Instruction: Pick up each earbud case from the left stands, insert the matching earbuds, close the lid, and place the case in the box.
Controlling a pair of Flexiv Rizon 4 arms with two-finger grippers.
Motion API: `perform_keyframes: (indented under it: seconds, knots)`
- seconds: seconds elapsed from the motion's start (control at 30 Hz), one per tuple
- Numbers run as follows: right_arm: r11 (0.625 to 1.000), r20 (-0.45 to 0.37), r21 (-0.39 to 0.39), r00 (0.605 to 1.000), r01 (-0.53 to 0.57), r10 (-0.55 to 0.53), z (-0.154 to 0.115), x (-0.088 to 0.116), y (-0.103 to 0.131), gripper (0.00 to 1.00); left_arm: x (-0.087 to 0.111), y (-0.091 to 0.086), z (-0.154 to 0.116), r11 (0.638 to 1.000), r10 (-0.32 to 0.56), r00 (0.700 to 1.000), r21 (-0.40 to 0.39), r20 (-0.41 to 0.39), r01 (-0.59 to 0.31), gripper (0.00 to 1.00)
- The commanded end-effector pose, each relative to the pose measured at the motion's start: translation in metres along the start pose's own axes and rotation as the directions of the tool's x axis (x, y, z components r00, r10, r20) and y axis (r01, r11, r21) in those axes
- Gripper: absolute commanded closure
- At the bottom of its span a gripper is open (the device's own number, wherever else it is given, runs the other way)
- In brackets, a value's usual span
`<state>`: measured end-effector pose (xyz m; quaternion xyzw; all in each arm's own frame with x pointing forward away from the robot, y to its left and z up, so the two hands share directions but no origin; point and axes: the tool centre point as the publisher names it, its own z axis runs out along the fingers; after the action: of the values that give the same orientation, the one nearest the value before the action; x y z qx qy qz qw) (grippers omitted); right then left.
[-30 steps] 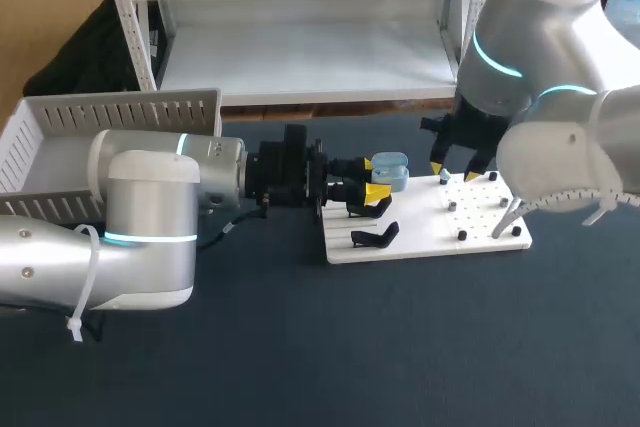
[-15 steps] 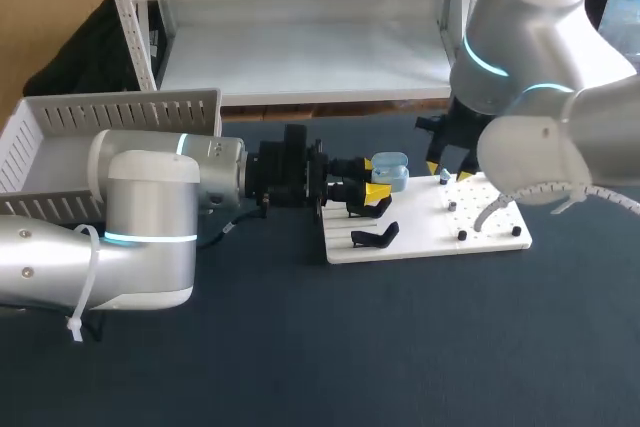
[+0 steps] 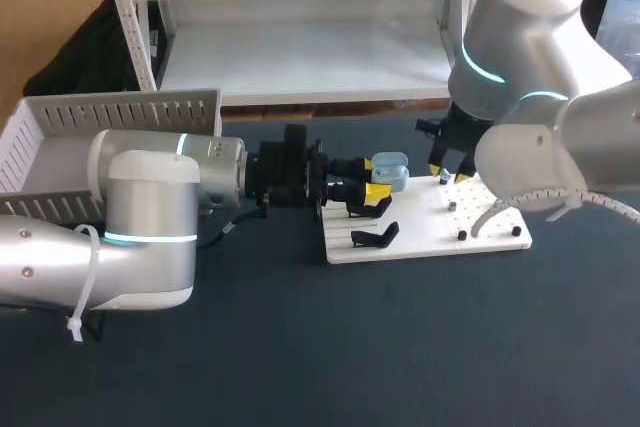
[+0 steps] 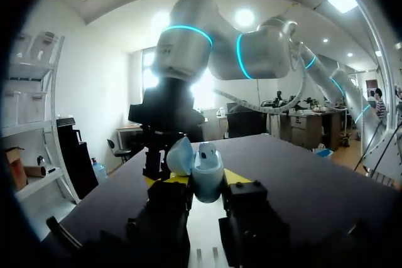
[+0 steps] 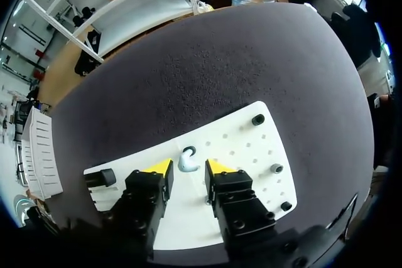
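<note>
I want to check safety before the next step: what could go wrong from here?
First, the small pale earbud lies on the white pegboard between the open fingers of the right gripper; an off-centre close could push it away. Second, the light blue plastic earbud case, lid open, sits clamped in the left gripper; pressing an earbud in might tilt it.

I see my left arm (image 3: 150,209) and right arm (image 3: 525,17) as fat silver-grey tubes with rounded joints and glowing cyan rings, a white cable tie looped on the left one, black jaws tipped bright yellow.
</note>
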<state>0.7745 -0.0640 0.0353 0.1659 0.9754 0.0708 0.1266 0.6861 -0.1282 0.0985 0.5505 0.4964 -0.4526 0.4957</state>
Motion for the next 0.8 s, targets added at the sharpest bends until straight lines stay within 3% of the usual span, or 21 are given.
perform_keyframes:
  seconds: [0.03,0.57,0.6,0.67,0.8]
  knots:
    - [1.0,0.007,0.002,1.0,-0.004,0.004,0.0019,0.0023,0.0008,0.69,0.0006,-0.0016,0.0004,1.0,0.002,1.0,-0.007,0.002,-0.002,1.0]
    - [1.0,-0.005,0.018,1.0,-0.013,0.013,0.0068,0.0006,0.0023,0.76,0.0006,-0.0016,0.0004,1.0,0.002,1.0,-0.007,0.002,-0.002,1.0]
    - [1.0,-0.006,0.019,1.0,-0.013,0.013,0.007,0.0005,0.0024,0.79,0.0006,-0.0016,0.0004,1.0,0.002,1.0,-0.007,0.002,-0.002,1.0]
    - [1.0,-0.007,0.021,1.0,-0.013,0.013,0.0073,0.0004,0.0025,1.0,0.0006,-0.0016,0.0004,1.0,0.002,1.0,-0.007,0.002,-0.002,1.0]
    - [1.0,-0.009,0.025,1.0,-0.013,0.014,0.0076,0.0,0.0026,1.0,0.0006,-0.0016,0.0004,1.0,0.002,1.0,-0.007,0.002,-0.002,1.0]
